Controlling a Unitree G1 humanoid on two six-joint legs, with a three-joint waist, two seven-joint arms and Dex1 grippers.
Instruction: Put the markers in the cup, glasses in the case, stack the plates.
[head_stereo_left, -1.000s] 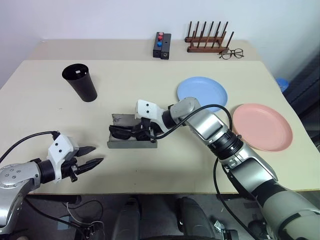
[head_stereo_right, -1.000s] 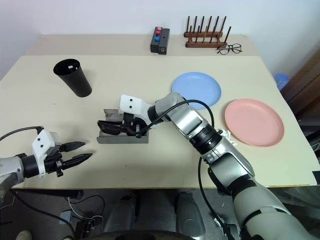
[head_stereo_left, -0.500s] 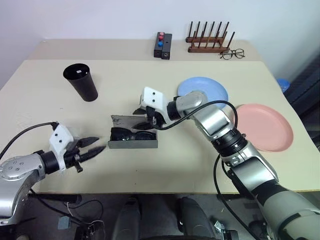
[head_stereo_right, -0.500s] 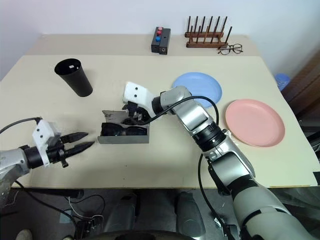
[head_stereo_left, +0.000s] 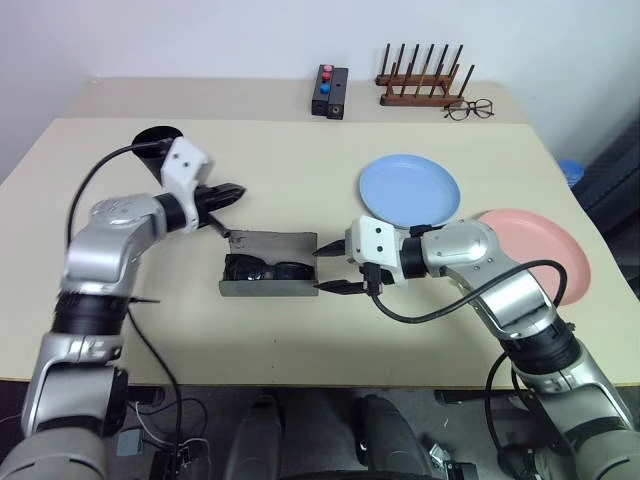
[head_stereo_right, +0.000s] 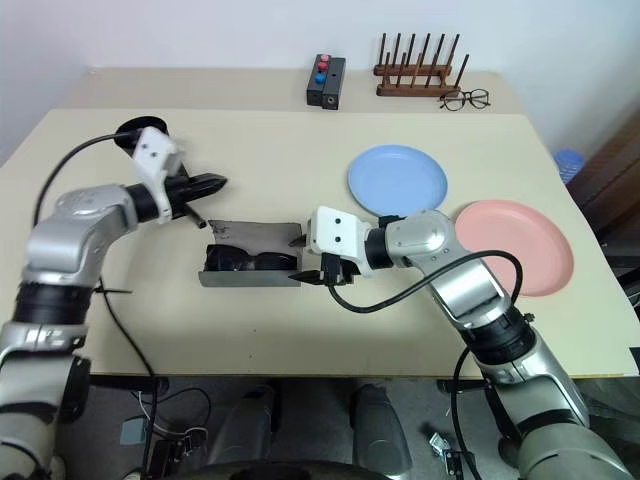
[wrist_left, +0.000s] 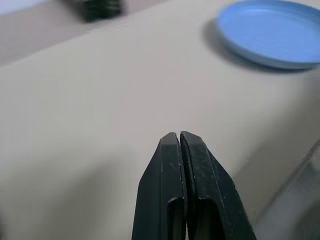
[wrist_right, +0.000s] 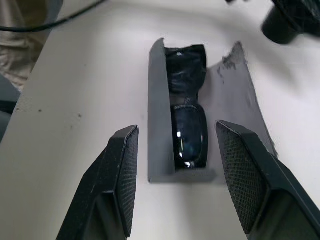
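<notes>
From the head views, you can see your left tool (head_stereo_left: 232, 192) pinched together, held over the worktop (head_stereo_left: 300, 330) near the cup (head_stereo_left: 152, 142). Your right tool (head_stereo_left: 331, 270) is spread apart, pointing at the end of the case (head_stereo_left: 268, 288). The glasses (head_stereo_left: 266, 269) lie inside the case. The blue plate (head_stereo_left: 409, 186) and pink plate (head_stereo_left: 545, 250) sit side by side, not stacked.

Your left wrist view has two fingers (wrist_left: 170, 190) pressed tight, with nothing between them.

Your right wrist view has fingers (wrist_right: 117, 175) wide apart, holding nothing, with the case ahead.
</notes>
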